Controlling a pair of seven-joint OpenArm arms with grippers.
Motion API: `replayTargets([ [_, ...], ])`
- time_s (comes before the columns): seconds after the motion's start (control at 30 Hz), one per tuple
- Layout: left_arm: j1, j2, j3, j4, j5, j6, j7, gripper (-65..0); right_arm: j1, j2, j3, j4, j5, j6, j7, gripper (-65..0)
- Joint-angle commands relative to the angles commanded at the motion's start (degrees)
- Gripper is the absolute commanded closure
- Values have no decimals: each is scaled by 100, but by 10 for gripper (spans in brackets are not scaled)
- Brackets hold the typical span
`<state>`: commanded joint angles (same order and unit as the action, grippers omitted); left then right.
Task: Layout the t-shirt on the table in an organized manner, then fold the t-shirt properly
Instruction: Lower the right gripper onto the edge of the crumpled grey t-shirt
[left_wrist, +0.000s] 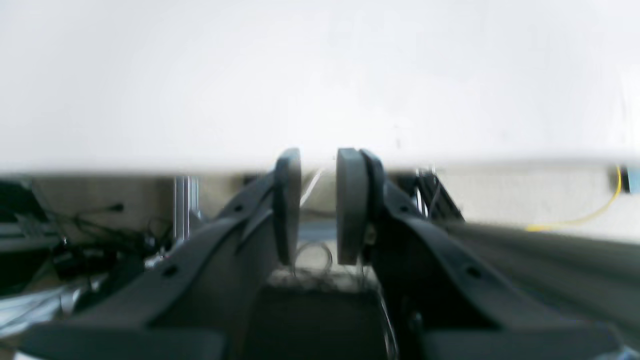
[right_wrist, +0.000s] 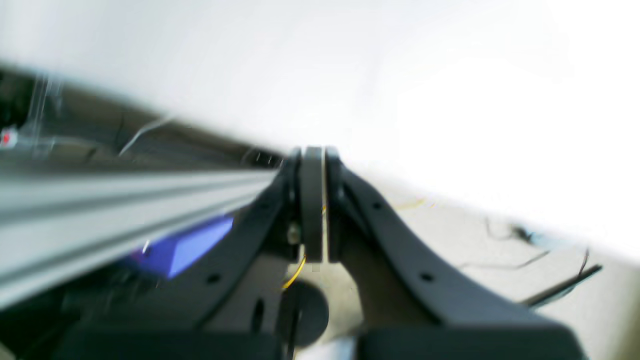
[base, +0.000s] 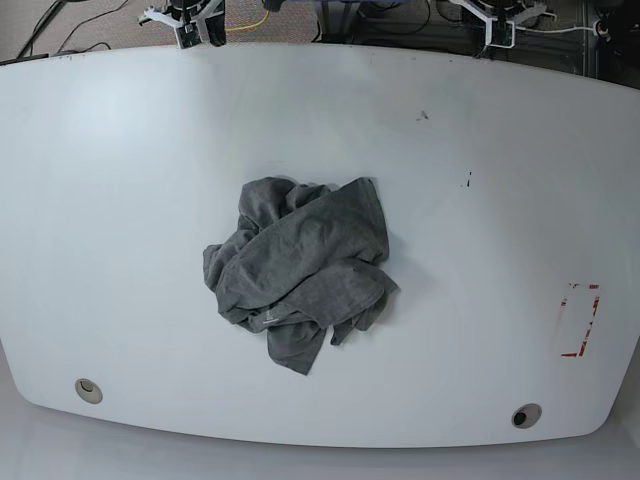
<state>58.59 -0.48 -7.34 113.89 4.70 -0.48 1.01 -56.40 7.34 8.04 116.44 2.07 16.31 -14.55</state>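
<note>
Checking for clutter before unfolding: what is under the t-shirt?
The crumpled t-shirt lies in a heap on the white table, which shows bare all around it. Whatever sits beneath the cloth is covered; nothing pokes out at its edges.

My right fingers (right_wrist: 314, 210) sit pressed together with only a hairline of light between the pads, holding nothing. Everything beyond them is blurred. Above them stretches the bright white surface (right_wrist: 400, 75), its edge slanting down to the right. On my left a grey aluminium rail (right_wrist: 115, 210) runs toward the fingers, with a blue-violet block (right_wrist: 185, 247) just under it. A thin yellow wire (right_wrist: 296, 272) curls below my fingers, and dark cables (right_wrist: 550, 287) lie on the pale floor at the right.
</note>
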Motion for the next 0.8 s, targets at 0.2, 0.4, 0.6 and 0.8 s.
replayTargets([
  [0.2,-448,0,-114,0,9,0,0,-113,378,0,0,0,-9,-18,0,-3],
  [0.4,-853,-9,-123,-9,26,0,9,-113,712,0,0,0,-9,-9,-26,-3],
  [0.6,-1240,-9,-123,-18,44,0,9,-113,1020,-9,-18,0,-9,9,-18,-3],
  [0.8,-1407,-246,-114,-9,26,0,9,-114,1407,-352,-105,0,-9,18,-9,-5],
])
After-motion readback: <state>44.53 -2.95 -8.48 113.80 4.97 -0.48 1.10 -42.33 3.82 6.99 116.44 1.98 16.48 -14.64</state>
